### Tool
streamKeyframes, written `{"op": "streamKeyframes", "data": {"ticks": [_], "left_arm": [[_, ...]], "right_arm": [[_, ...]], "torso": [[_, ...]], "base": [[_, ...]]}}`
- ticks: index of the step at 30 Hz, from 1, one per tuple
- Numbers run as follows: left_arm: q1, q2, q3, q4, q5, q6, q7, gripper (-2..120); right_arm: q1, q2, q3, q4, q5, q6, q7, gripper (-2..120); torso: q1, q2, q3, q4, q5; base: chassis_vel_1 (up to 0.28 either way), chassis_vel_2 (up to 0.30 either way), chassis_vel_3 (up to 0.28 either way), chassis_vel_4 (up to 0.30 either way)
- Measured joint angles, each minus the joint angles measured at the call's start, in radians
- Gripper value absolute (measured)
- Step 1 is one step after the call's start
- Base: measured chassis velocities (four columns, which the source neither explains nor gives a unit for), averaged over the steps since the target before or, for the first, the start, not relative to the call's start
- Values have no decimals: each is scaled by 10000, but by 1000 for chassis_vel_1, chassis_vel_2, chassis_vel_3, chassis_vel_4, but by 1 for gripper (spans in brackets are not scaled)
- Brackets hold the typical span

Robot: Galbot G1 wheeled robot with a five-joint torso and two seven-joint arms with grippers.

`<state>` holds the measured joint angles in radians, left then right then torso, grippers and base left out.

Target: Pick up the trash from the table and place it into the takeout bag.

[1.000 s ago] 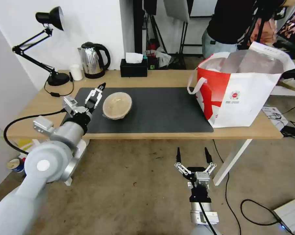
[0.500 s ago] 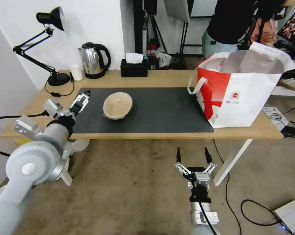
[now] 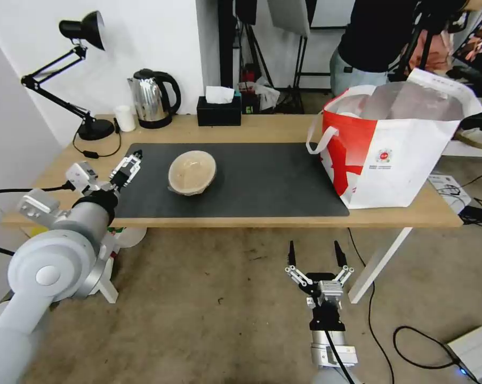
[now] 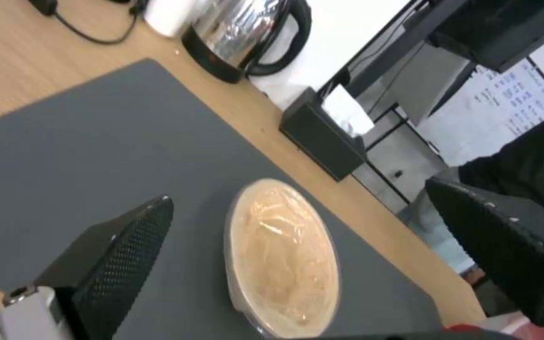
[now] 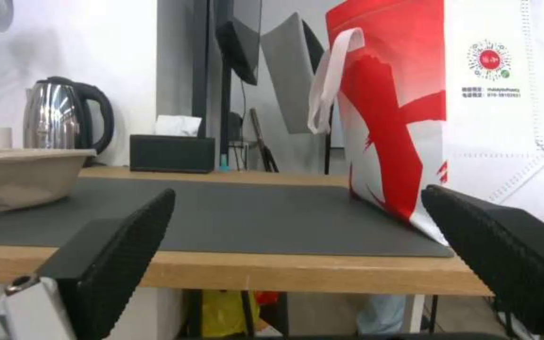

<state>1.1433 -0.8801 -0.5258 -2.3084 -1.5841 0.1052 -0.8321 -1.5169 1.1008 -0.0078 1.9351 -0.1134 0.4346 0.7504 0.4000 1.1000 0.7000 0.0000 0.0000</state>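
The left gripper (image 3: 127, 169), jaws apart, hovers over the dark mat's left edge beside the plastic-wrapped beige bowl (image 3: 192, 172), so the approach seems underway; next it needs to straddle the bowl's rim before closing

Office or studio, desk lamp (image 3: 83, 32), kettle (image 3: 151, 98), light stands (image 3: 299, 48), floor cables (image 3: 411, 341)
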Motion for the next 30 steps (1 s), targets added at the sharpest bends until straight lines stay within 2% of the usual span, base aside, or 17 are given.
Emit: {"op": "streamKeyframes", "data": {"ticks": [7,12,30], "left_arm": [[-416,-244,386,305,-574,145,-416,100],[-670,-355,634,563,-592,218,-607,100],[-1276,-319,1219,1243,-781,320,-696,100]], "right_arm": [[0,0,0,0,0,0,0,100],[0,0,0,0,0,0,0,100],[0,0,0,0,0,0,0,100]], "torso": [[0,0,0,0,0],[0,0,0,-1,0],[0,0,0,1,0]], "base": [[0,0,0,0],[0,0,0,0],[0,0,0,0]]}}
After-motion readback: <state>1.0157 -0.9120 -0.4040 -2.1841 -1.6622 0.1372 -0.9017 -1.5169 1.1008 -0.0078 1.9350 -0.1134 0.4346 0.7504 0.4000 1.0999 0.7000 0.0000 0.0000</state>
